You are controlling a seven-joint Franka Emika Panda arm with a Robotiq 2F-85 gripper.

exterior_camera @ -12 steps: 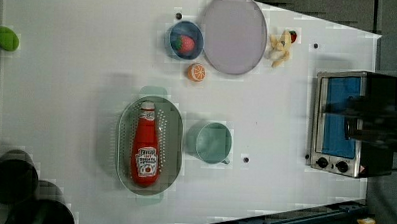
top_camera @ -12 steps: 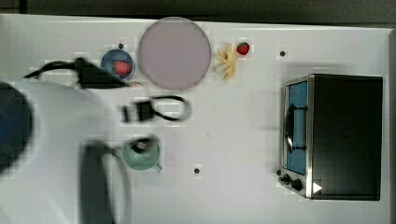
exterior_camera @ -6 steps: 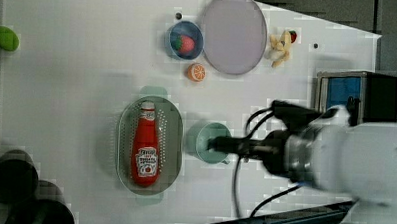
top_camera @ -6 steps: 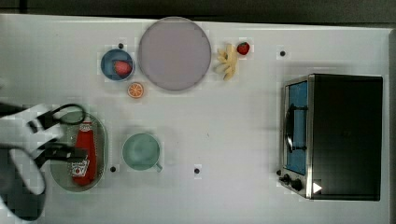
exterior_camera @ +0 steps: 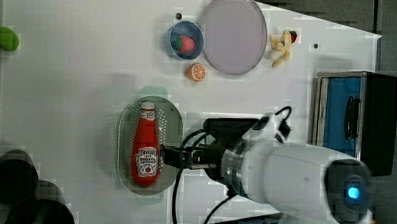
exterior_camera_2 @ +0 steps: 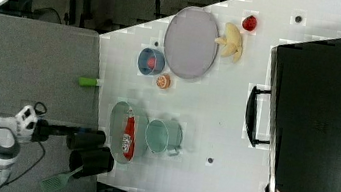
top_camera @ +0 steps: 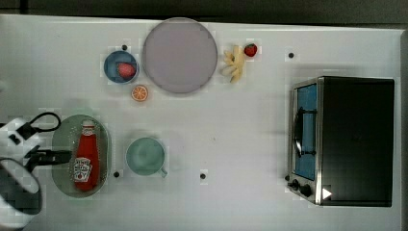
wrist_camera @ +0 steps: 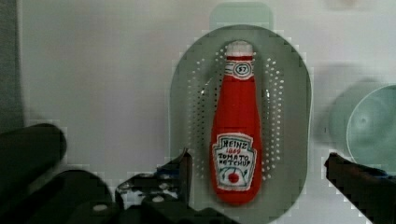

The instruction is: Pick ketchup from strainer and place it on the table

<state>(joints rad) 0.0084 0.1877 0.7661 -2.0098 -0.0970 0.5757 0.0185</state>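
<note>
Between the two spread fingers of the gripper, as the wrist view is showing them, the ketchup is lying flat in the strainer, cap pointing away from the gripper, label end nearest the fingertips.

Change since a second ago: the arm is now reaching over the strainer, where earlier the top view had it blurred across the middle of the table and the left view had no arm near the strainer at all. The ketchup and strainer are lying exactly as before. Judgement: the approach is nearly finished; the descent and the closing on the bottle are not yet done.

Gripper state: fingers standing wide apart, holding nothing, one at each side of the bottle's lower half.

Neighbouring items: the green cup is sitting just beyond one finger, outside the strainer; the plate, blue bowl, orange slice and toaster oven are standing well apart from the fingers.

Hard to make out: the fingertips are showing in the wrist view, but how far they are hanging above the bottle cannot be told. In the left view the gripper is overlapping the strainer's rim.
</note>
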